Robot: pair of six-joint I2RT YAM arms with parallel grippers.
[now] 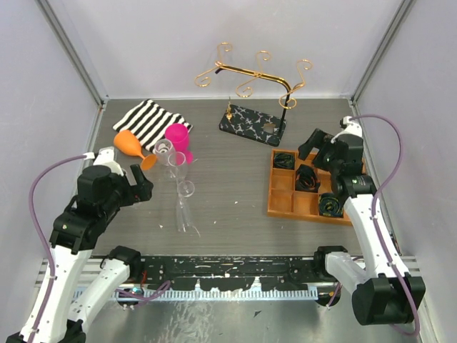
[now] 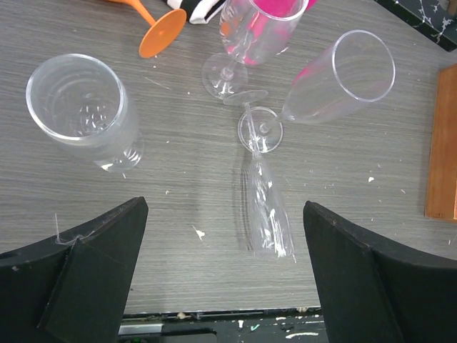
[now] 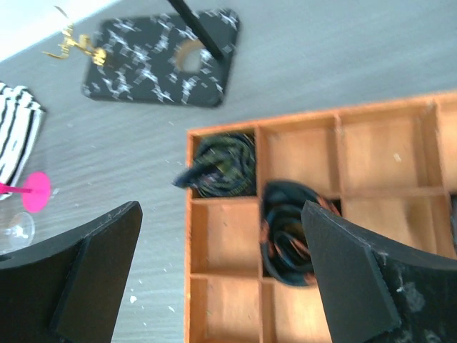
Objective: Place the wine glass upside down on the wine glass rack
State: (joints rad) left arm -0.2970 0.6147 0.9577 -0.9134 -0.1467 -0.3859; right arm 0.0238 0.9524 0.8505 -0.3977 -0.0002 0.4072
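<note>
A clear glass (image 2: 265, 207), probably the one meant, is seen lying on the worktop (image 2: 178, 236) ahead of the left pincer (image 2: 223, 211), which is wide open and empty. Its long axis points away, foot farthest. The rack (image 1: 251, 123) is nearer the right pincer (image 3: 221, 214), also wide open and empty.

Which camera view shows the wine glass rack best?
Top external: the wine glass rack appears whole, with its gold curled arms, post and marbled black base. The right wrist view shows only its base and the post's foot; the left wrist view catches just a base corner at the top right edge.
</note>
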